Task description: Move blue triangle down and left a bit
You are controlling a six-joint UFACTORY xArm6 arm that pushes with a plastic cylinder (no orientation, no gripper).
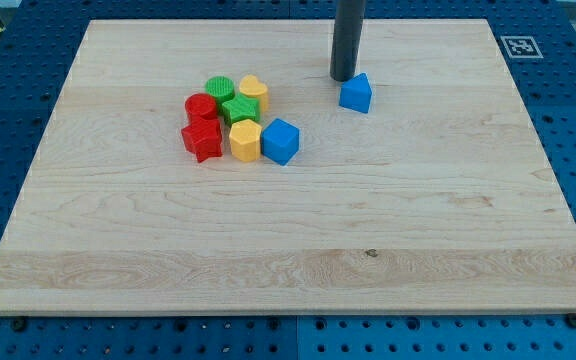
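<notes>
The blue triangle (356, 93) lies on the wooden board (288, 230) in the upper middle-right of the view. My tip (344, 78) stands just to the upper left of it, close beside or touching its edge; I cannot tell which. The rod rises straight out of the view's top.
A cluster of blocks lies left of centre: green circle (220, 88), yellow heart (254, 93), red circle (201, 107), green star (238, 109), red star (202, 140), yellow hexagon (245, 142), blue cube (280, 141). A marker tag (519, 46) sits at the board's top right corner.
</notes>
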